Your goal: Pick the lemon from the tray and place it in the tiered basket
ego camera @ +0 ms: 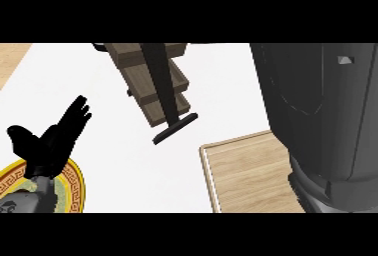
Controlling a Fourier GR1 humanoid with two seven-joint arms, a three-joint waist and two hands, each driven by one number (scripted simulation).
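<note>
Left hand, fingers spread, sits lower left; tiered basket up-right, tray to its right.

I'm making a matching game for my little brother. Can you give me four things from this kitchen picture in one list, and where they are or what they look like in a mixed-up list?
Things:
1. left hand
2. tiered basket
3. tray
4. plate

Clues:
A. brown wood with a black post, top middle of the counter
B. gold patterned rim, lower left corner
C. light wood, lower right, partly hidden by the grey forearm
D. black, open and pointing up, at the left

Right pairs: 1-D, 2-A, 3-C, 4-B.
</note>
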